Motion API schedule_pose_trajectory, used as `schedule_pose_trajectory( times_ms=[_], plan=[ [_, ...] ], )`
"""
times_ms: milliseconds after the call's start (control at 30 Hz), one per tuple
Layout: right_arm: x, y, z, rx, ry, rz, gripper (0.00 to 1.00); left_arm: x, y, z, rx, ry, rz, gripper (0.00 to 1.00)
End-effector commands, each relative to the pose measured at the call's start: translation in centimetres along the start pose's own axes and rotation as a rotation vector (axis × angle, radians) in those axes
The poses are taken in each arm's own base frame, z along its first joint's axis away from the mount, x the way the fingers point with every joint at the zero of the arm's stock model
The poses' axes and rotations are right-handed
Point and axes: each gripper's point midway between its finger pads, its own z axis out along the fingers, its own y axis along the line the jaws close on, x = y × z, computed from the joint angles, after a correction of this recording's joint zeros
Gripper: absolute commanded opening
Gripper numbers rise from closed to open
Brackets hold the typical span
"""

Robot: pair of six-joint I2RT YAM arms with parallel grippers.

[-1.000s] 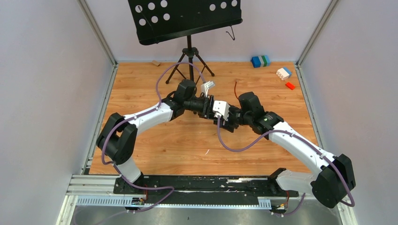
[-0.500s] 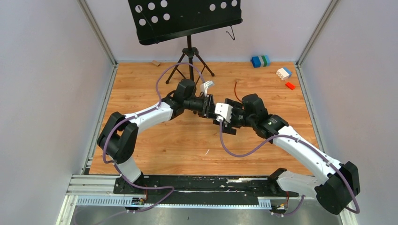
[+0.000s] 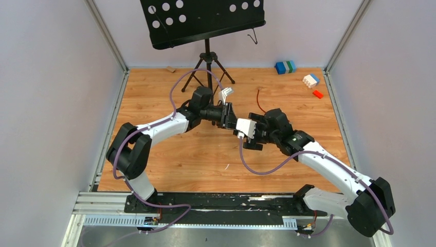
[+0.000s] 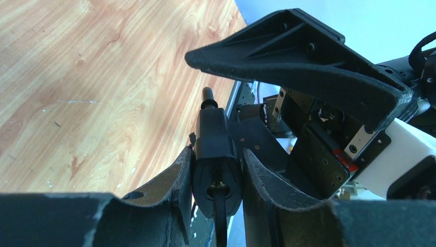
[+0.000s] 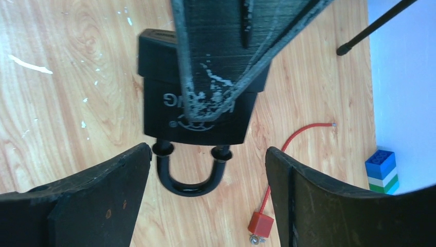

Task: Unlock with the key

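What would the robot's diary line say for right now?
left tool: shut on padlock | right tool: open, facing shackle, holding nothing | padlock: in the air over table

padlock (image 5: 159, 87) in left pincer (image 4: 216, 165) | right pincer (image 5: 208, 154) flanks shackle (image 5: 187, 189) — apart | music stand (image 3: 203, 20) behind

wooden table (image 3: 169, 154): free passage is offered over the bare boards on the near side and to the left of the arms. the middle is occupied by the left gripper (image 3: 230, 119) and right gripper (image 3: 241, 135), set tip to tip. the padlock (image 5: 198, 110) is clamped by the left gripper; its shackle (image 5: 189, 180) is flanked by the spread right fingers (image 5: 103, 195), with a gap on each side. the far side is blocked by a music stand (image 3: 207, 62); a red cord (image 5: 288, 149) and toy blocks (image 3: 310, 80) are scattered at the far right.
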Motion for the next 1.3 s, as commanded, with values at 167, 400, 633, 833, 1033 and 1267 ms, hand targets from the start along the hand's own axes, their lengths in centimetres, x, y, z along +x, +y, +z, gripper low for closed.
schedule_pose_trajectory(
  times_ms=[167, 400, 633, 833, 1033, 1267],
  plan=[
    [-0.5, -3.8, 0.3, 0.165, 0.012, 0.012, 0.79, -1.2, -4.1, -1.0, 0.135, -0.027, 0.072, 0.0],
    [-1.0, -4.4, -0.4, 0.182, 0.018, 0.017, 0.77, -0.8, -3.7, -1.1, 0.124, -0.016, 0.086, 0.0],
    [-1.0, -5.7, -1.0, 0.248, 0.026, 0.016, 0.75, -0.3, -3.3, -1.0, 0.128, 0.007, 0.074, 0.0],
    [0.1, -7.1, -0.1, 0.314, 0.081, 0.026, 0.75, 0.2, -3.9, -1.2, 0.161, 0.031, 0.085, 0.0],
    [0.8, -9.3, 0.1, 0.392, 0.086, 0.071, 0.78, 0.8, -3.7, -1.4, 0.155, 0.052, 0.099, 0.0],
    [0.6, -8.2, -0.1, 0.318, 0.033, 0.087, 0.8, 0.7, -2.2, -1.0, 0.114, 0.055, 0.12, 0.0]
  ],
)
